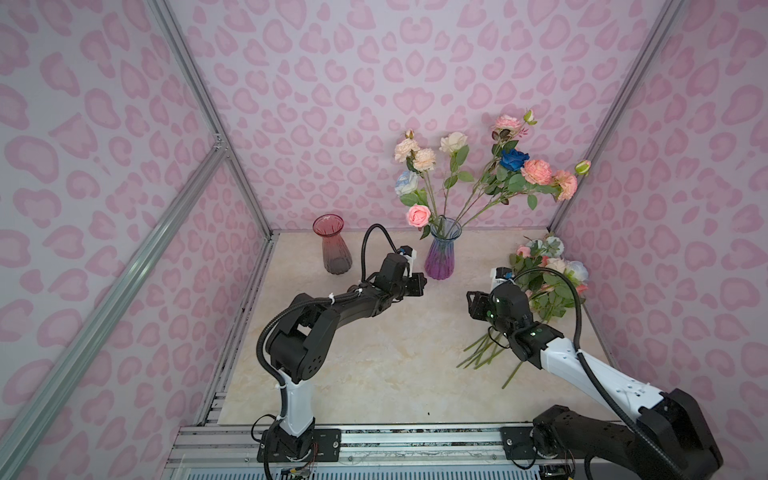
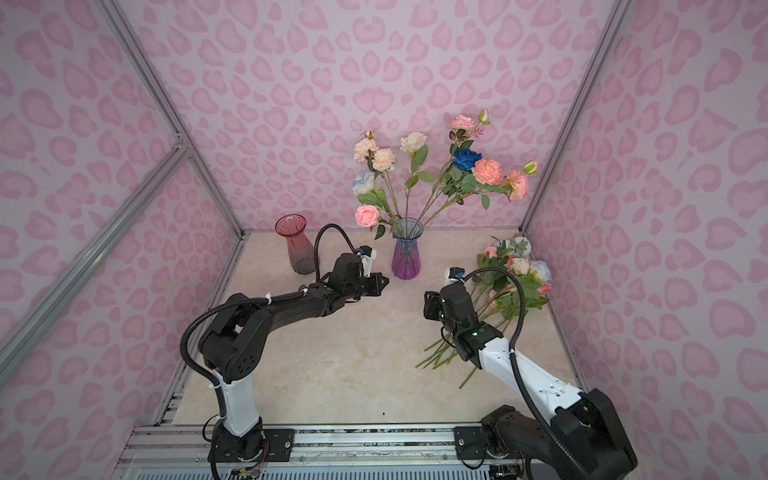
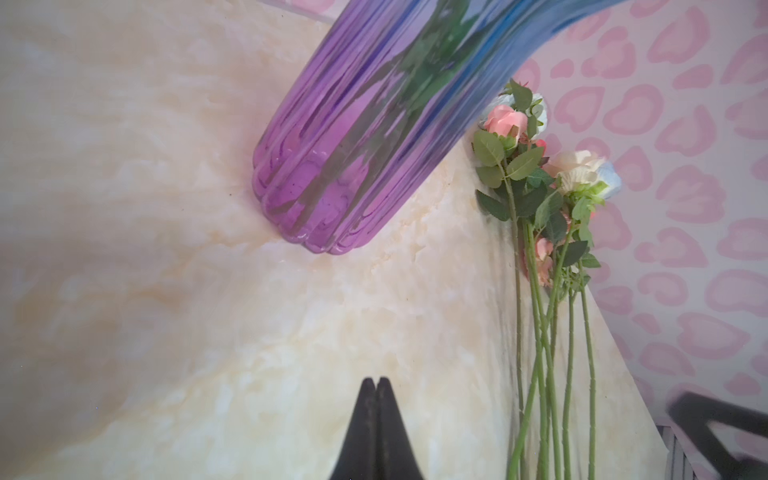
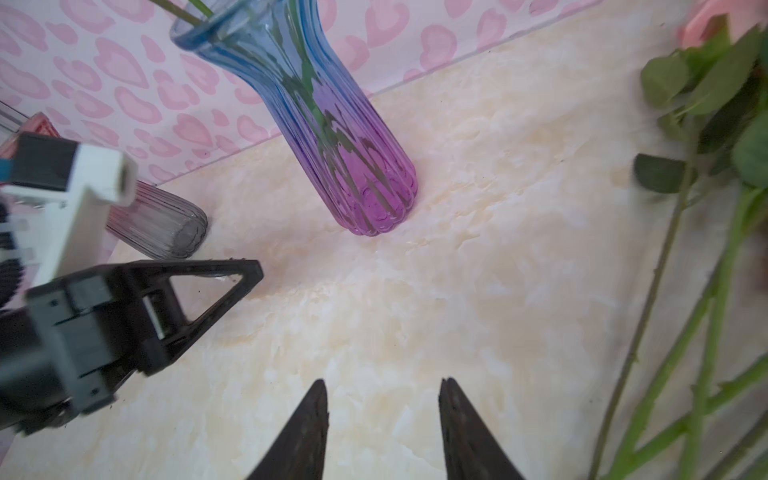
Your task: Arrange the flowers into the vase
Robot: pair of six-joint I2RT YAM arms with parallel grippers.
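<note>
Your vase (image 1: 441, 257) holds a fanned bunch of flowers (image 1: 536, 171). The loose flowers (image 1: 555, 266) lie along the tabletop's (image 1: 374, 353) right edge, their stems partly hidden under your right arm (image 1: 582, 365). The red vase (image 1: 334, 245) stands to the vase's left. Your left pincer (image 3: 376, 388) is pressed together near the vase's base. Your right pincer (image 4: 383, 382) is spread, pinching nothing.
</note>
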